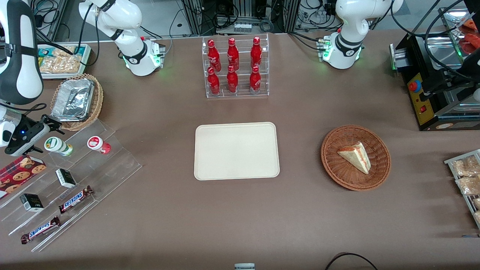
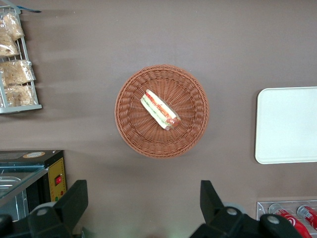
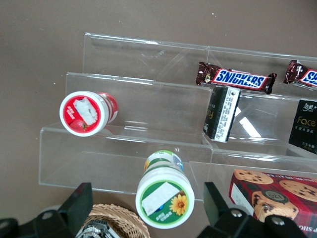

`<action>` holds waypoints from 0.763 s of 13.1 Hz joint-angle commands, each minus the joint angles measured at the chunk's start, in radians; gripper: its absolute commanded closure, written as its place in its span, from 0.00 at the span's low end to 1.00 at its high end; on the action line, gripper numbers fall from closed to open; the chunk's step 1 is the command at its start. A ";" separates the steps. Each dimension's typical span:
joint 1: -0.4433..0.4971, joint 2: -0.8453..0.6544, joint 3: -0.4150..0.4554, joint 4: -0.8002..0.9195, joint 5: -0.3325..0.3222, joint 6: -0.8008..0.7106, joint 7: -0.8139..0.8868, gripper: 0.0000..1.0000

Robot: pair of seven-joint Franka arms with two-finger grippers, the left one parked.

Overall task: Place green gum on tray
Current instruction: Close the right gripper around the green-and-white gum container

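Front view shows the green gum [image 1: 58, 146] not yet grasped by the open gripper [image 1: 44, 132] straddling it, the tray [image 1: 236, 150] bare

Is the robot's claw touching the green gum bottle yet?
Apart. The right wrist view shows the gripper open, with table showing between each finger and the green gum, which stands on the clear shelf.
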 commanded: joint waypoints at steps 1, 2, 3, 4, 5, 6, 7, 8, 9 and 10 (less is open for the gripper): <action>-0.026 0.003 0.003 -0.019 -0.007 0.048 -0.032 0.00; -0.030 0.011 0.003 -0.022 -0.007 0.056 -0.034 0.00; -0.038 0.012 0.003 -0.027 -0.009 0.071 -0.034 0.00; -0.038 0.015 0.003 -0.038 -0.009 0.085 -0.034 0.00; -0.039 0.017 0.003 -0.045 -0.007 0.098 -0.034 0.00; -0.039 0.017 0.003 -0.051 -0.009 0.106 -0.034 0.00; -0.039 0.017 0.003 -0.059 -0.009 0.114 -0.034 0.00; -0.039 0.018 0.003 -0.064 -0.009 0.123 -0.034 0.00; -0.039 0.018 0.003 -0.071 -0.007 0.131 -0.034 0.00; -0.039 0.021 0.003 -0.077 -0.009 0.146 -0.034 0.01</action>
